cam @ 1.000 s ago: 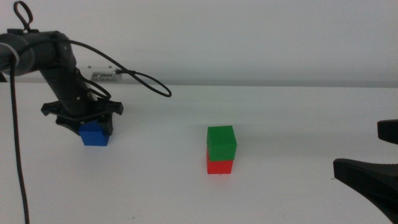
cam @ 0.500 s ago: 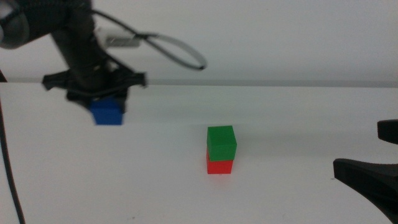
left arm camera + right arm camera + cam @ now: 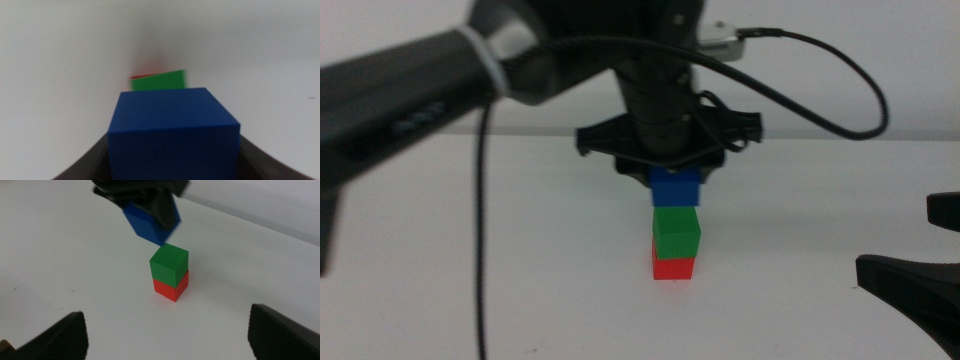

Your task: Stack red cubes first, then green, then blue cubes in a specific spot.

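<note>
Nearest me, the right gripper [image 3: 165,330] waited high over the white table [image 3: 520,290], jaws spread wide. Beyond it the green cube [image 3: 676,230] sat on the red cube [image 3: 673,267]. Just above hung the left gripper [image 3: 670,165], clamped on the blue cube [image 3: 676,187].

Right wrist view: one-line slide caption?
Left hand holds blue cube just above green cube stacked on red cube.
</note>
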Available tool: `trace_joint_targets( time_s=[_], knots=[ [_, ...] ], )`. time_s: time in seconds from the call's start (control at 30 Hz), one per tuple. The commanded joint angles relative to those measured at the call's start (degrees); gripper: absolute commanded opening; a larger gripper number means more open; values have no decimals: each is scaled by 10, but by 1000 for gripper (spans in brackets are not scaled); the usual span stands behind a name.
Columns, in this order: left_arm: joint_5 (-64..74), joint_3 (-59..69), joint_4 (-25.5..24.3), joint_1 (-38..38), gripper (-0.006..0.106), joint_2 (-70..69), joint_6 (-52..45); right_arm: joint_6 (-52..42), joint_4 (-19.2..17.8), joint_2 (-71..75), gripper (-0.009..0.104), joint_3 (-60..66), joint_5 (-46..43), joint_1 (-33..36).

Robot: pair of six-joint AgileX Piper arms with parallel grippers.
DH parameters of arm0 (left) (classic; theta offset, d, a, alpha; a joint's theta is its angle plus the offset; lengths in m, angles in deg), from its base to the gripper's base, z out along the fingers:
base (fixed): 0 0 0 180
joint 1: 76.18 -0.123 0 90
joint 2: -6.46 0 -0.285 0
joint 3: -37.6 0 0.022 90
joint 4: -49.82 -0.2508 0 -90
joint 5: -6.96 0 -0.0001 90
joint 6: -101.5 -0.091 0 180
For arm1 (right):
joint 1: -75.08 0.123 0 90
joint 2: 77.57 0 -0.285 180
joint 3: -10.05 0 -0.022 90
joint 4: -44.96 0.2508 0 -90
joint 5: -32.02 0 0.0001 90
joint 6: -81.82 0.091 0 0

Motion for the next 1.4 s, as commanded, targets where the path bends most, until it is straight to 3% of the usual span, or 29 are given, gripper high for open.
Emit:
trace_joint_targets(
  time_s=[0.0, 0.6, 0.97, 1.37],
  knots=[
    [55, -24, 13, 7, -2, 22, 22, -1, -1, 3, 85, 2, -7, -4],
    [55, -20, -23, 10, -2, 53, 111, -1, -1, 3, 85, 2, -7, -4],
    [55, -20, 2, 10, -2, 76, 111, -1, -1, 3, 85, 2, -7, -4],
    [55, -20, -13, 10, -2, 100, 101, -1, -1, 3, 85, 2, -7, -4]
  ],
)
